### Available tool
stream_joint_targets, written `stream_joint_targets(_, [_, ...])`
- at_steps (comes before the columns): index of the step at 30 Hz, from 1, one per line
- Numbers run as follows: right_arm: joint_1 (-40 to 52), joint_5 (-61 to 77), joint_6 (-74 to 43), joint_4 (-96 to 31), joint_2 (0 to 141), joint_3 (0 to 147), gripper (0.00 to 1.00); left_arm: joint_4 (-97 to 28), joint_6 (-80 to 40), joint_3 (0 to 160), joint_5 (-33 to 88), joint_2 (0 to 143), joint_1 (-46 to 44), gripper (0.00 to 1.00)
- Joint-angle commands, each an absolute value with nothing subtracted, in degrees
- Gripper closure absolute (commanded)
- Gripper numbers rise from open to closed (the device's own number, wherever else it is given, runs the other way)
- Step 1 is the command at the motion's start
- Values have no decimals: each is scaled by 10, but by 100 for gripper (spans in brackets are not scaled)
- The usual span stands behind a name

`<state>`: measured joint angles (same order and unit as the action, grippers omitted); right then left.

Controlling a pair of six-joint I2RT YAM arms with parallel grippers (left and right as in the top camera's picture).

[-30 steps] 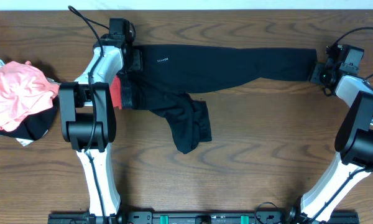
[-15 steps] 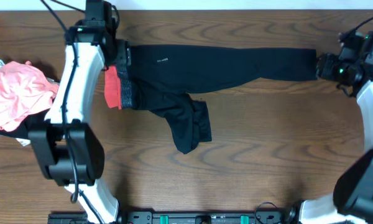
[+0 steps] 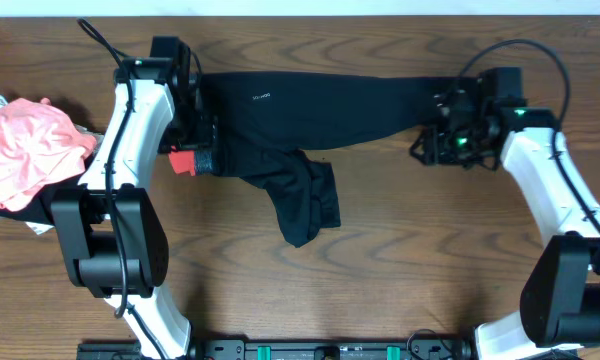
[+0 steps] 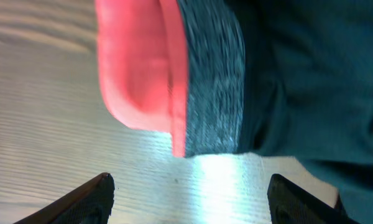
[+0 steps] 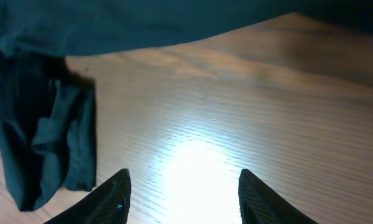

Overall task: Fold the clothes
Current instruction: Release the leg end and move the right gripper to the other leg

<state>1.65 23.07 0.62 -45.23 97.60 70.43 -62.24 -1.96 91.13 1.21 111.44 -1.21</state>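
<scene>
The clothes (image 3: 320,110) are black leggings lying across the table's far half. One leg runs straight to the right, and the other is bunched toward the middle (image 3: 305,205). The grey waistband (image 4: 211,87) with its coral-red edge (image 4: 140,68) lies at the left end. My left gripper (image 3: 198,140) hovers over that waistband, open, with bare wood between its fingertips (image 4: 189,193). My right gripper (image 3: 427,148) stands open beside the near edge of the straight leg, close to its right end, over bare table (image 5: 183,196). The straight leg (image 5: 112,25) and the bunched leg (image 5: 43,137) show ahead of it.
A crumpled pink garment (image 3: 25,150) lies on something dark at the table's left edge. The table's far edge (image 3: 380,14) runs just behind the leggings. Both arm bases stand at the near edge, left (image 3: 120,260) and right (image 3: 570,280).
The right arm swung left from the leg's far end to the leg's near side. The left gripper rose over the waistband, which now shows less red. The leggings lie as before.
</scene>
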Motion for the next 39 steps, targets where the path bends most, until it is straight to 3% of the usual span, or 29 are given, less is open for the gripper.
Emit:
stream_joint_targets(1, [48,236,-4,-441,978,679,46,-618,-29,879,35,1123,-10,21])
stream_joint_targets(12, [161,305,-69,-352,978,564,46,-574,-29,816,35,1123,-10,21])
stream_joint_targets(22, [256,263,-70,-340,978,544,41,-549,-29,816,35,1123,-10,20])
stream_joint_targets(39, [289,237,-121,-314,1020,543,42,-549,-29,816,35,1123,-10,20])
